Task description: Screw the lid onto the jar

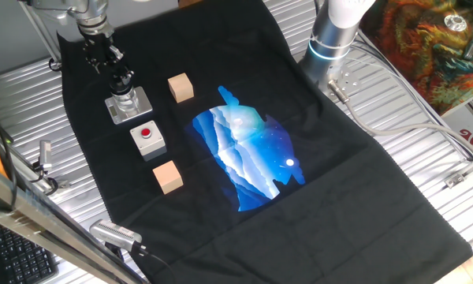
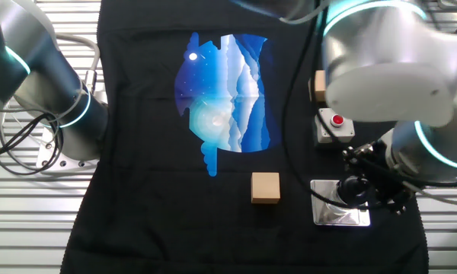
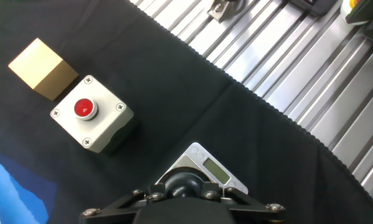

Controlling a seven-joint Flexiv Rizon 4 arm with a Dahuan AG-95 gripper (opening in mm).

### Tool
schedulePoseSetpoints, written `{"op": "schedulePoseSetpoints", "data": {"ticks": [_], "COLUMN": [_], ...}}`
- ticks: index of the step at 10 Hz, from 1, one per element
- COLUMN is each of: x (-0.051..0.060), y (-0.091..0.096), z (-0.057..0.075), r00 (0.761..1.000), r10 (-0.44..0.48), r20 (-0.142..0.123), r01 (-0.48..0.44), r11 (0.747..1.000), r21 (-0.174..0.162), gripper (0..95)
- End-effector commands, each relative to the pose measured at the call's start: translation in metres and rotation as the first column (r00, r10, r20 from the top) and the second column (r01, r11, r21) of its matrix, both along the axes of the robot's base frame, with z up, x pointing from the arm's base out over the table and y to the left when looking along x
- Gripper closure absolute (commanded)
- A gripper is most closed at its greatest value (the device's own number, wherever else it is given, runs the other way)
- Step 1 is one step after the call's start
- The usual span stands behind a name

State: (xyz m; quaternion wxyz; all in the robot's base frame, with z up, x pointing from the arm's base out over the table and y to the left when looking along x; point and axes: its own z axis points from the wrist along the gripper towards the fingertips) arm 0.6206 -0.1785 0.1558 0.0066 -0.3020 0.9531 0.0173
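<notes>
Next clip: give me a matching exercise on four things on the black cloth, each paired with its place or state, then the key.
Things:
1. lid
2. jar
3. grey box
4. gripper

Places or states:
A. carries a red button on top
B. stands on a square metal plate
C. sits on top of the jar, between the fingers
D. reaches down over the jar

Pairs: 1-C, 2-B, 3-A, 4-D
</notes>
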Motion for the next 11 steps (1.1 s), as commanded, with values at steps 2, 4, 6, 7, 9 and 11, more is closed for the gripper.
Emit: {"op": "schedulePoseSetpoints", "data": {"ticks": [2, 4, 6, 7, 9, 11], "x": [0.001, 0.0011, 0.0007, -0.0002, -0.002, -0.0024], "y": [0.0011, 0.0012, 0.0012, 0.0012, 0.0001, -0.0002], "z": [-0.0001, -0.0001, 0.001, 0.0025, 0.0023, 0.002], "r00": [1.0, 0.999, 0.999, 0.999, 0.998, 0.998], "r10": [-0.022, -0.049, -0.047, -0.044, -0.048, -0.053], "r20": [-0.014, -0.003, 0.016, 0.025, 0.035, 0.038], "r01": [0.021, 0.049, 0.047, 0.045, 0.05, 0.054], "r11": [0.998, 0.997, 0.998, 0.998, 0.998, 0.998], "r21": [-0.055, -0.052, -0.039, -0.037, -0.037, -0.038], "gripper": [19.0, 19.0, 19.0, 19.0, 19.0, 19.0]}}
